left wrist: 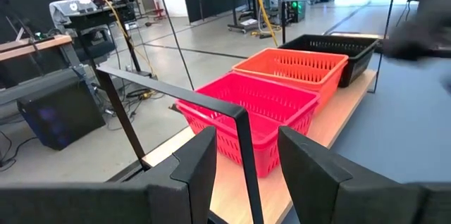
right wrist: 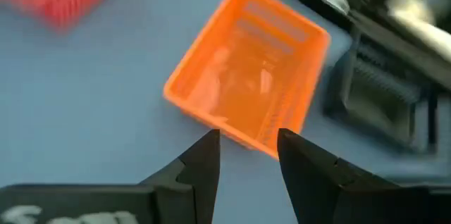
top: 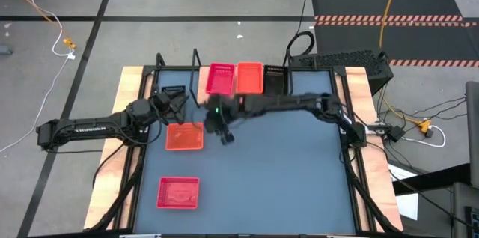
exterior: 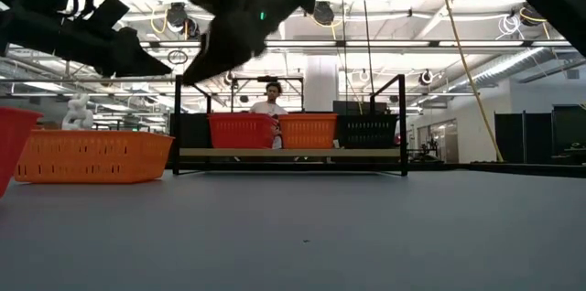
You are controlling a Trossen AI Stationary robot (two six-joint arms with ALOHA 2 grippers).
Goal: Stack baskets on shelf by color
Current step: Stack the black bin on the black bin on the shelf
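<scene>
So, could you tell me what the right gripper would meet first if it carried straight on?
Probably the orange basket on the table: the right gripper, fingers open, points at its near rim.

From my station the baskets looked like moulded plastic mesh: the red basket (left wrist: 248, 115) and the orange basket (left wrist: 294, 70) on the shelf had fine slotted walls with a faint sheen, and the black basket (left wrist: 337, 49) read duller. The shelf board (left wrist: 310, 155) showed pale, smooth wood inside a thin matt black metal frame (left wrist: 183, 97). The tabletop (top: 277, 171) was a flat, matt blue-grey surface. My left gripper's fingers (left wrist: 201, 164) looked like matt dark plastic.
</scene>
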